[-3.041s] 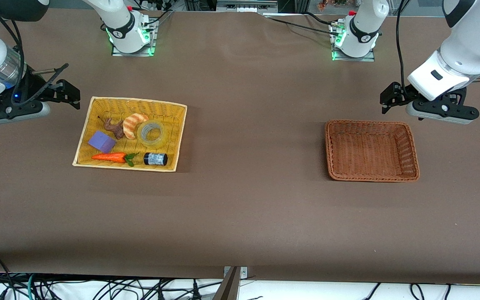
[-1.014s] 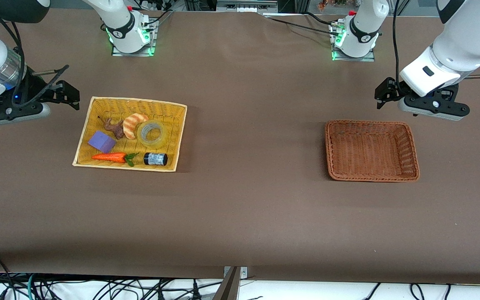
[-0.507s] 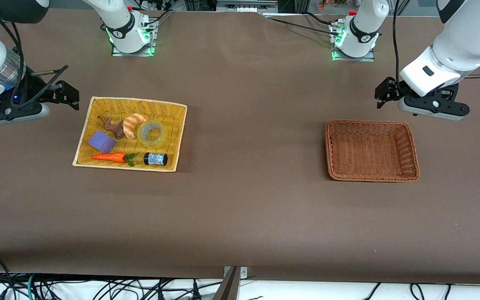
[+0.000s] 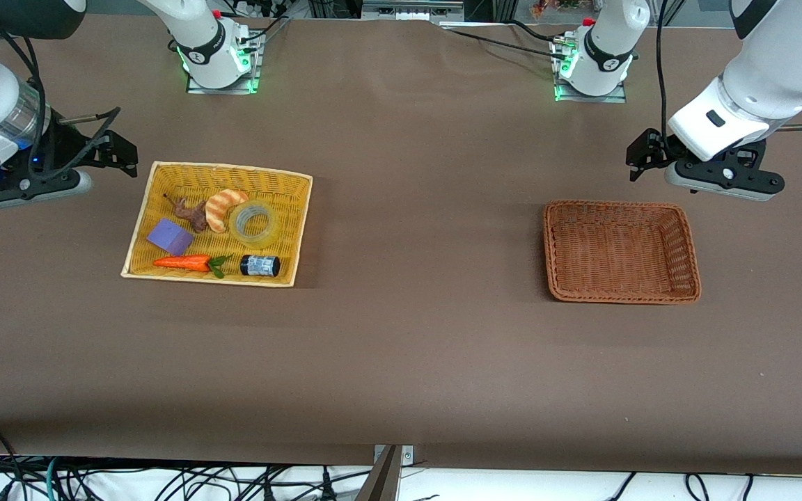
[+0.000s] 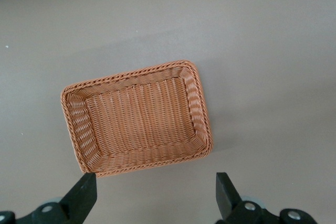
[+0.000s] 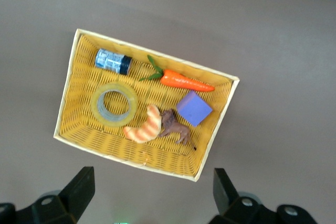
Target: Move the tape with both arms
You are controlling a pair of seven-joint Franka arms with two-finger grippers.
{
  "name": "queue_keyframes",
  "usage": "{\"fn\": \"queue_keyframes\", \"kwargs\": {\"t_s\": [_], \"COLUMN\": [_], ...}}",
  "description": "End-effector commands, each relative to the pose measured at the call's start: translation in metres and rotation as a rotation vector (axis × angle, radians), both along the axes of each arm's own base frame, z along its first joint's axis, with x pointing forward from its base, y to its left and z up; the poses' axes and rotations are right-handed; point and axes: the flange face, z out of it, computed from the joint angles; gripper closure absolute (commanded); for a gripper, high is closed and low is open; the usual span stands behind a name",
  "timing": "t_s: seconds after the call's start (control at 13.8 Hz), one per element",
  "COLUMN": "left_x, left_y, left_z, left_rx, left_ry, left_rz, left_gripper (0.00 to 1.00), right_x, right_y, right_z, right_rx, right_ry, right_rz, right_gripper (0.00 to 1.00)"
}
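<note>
The tape (image 4: pixel 253 223), a clear yellowish ring, lies flat in the yellow basket (image 4: pixel 220 168) toward the right arm's end of the table. It also shows in the right wrist view (image 6: pixel 114 103). My right gripper (image 4: pixel 120 149) is open and empty, up in the air over the table just beside that basket's corner; its own view (image 6: pixel 152 179) looks down on the basket (image 6: pixel 76 115). My left gripper (image 4: pixel 642 153) is open and empty over the table beside the empty brown basket (image 4: pixel 620 299); its own view (image 5: pixel 155 184) shows that basket (image 5: pixel 197 109).
The yellow basket also holds a dark jar (image 4: pixel 260 265) nearer the front camera than the tape, a toy carrot (image 4: pixel 182 262), a purple block (image 4: pixel 170 236), a striped croissant (image 4: pixel 221 207) touching the tape, and a brown figure (image 4: pixel 191 213).
My right gripper has shifted slightly toward the yellow basket. My left gripper moved a little toward its base earlier and has since stayed still. Nothing in the baskets moved.
</note>
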Motion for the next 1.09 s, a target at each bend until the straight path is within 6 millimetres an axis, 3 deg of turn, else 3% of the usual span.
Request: {"fn": "queue_keyframes", "kwargs": {"t_s": [0.0, 0.65, 0.8, 1.01], "left_x": [-0.004, 0.000, 0.001, 0.001], "left_y": [0.004, 0.013, 0.014, 0.015], "left_z": [0.004, 0.001, 0.000, 0.000], "left_rx": [0.000, -0.001, 0.000, 0.019], "left_ry": [0.004, 0.002, 0.002, -0.003], "left_rz": [-0.012, 0.005, 0.008, 0.003], "left_gripper": [0.00, 0.00, 0.00, 0.00], "right_x": [0.001, 0.000, -0.004, -0.021], "right_y": [0.003, 0.005, 0.008, 0.012], "right_z": [0.004, -0.010, -0.040, -0.117], "right_rx": [0.015, 0.035, 0.060, 0.070], "right_ry": [0.016, 0.039, 0.079, 0.029], "right_rz": [0.018, 0.016, 0.011, 0.019], "right_gripper": [0.00, 0.00, 0.00, 0.00]}}
